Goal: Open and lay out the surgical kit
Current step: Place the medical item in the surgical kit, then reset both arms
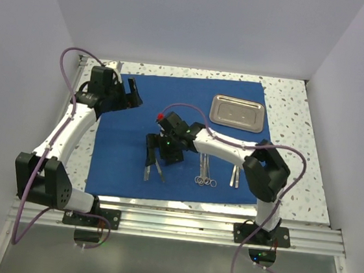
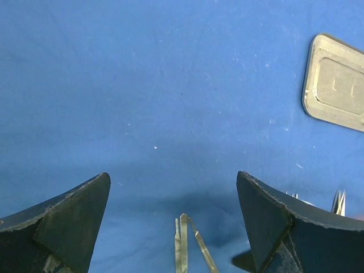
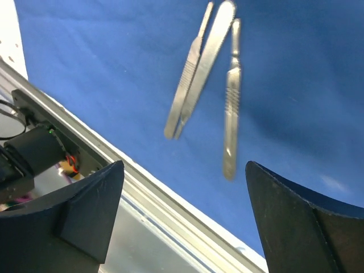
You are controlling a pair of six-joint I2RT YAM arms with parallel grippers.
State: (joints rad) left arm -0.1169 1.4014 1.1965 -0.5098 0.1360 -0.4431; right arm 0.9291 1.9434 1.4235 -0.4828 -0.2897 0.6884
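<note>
Blue cloth (image 1: pixel 130 137) spread flat over worktop (image 1: pixel 288 121). Steel tray (image 1: pixel 237 111) toward far right corner. Ring-handled instruments (image 1: pixel 205 177) toward near edge, right gripper (image 1: pixel 157 155) near them.

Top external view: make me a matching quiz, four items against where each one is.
Items
1. steel tray
2. ring-handled instruments
3. left gripper
4. right gripper

Places
A. open, mid-cloth, above three slim handles
B. near side of the blue cloth, right of centre
C. far right corner of the cloth
D. open, over the cloth's far left part

Pairs: 1-C, 2-B, 3-D, 4-A
</note>
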